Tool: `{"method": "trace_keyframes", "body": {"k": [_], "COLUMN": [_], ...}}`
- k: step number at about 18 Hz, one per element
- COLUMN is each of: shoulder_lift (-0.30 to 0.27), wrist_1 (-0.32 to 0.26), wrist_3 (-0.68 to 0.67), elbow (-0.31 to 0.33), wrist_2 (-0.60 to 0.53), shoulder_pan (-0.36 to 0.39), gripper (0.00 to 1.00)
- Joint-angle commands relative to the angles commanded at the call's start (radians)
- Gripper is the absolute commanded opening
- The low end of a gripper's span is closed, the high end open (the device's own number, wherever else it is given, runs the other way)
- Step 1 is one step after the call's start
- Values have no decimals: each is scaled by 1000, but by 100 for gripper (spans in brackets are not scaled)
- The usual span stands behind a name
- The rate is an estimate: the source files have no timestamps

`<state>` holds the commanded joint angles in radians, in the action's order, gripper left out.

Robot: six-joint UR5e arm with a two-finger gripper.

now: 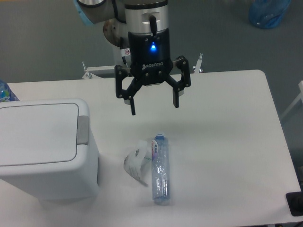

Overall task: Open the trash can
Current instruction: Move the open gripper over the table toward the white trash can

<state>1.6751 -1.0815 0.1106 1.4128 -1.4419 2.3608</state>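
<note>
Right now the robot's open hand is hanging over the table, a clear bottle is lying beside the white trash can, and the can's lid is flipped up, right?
Not quite: the lid of the trash can is shut and flat, as the camera view shows. The rest holds: the hand hangs open over the table, and the clear bottle lies beside the can.

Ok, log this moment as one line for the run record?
claw: open, empty, above table | trash can: lid shut, grey push tab untouched | plastic bottle: lying on table

Our gripper (154, 107) hangs from the arm with fingers pointing down and spread wide, apparently holding nothing.
</note>
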Motion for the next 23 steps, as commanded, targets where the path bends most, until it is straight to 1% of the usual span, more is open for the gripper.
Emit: {"method": "trace_keyframes", "body": {"k": [3, 7, 11, 23], "shoulder_lift": [12, 20, 20, 49], "wrist_1": [2, 2, 2, 2], "wrist_3": [-46, -46, -46, -48], "elbow": [0, 11, 40, 54], "wrist_2": [-2, -3, -3, -5], "shoulder_pan": [-12, -28, -46, -104], "gripper": [100, 100, 100, 100]}}
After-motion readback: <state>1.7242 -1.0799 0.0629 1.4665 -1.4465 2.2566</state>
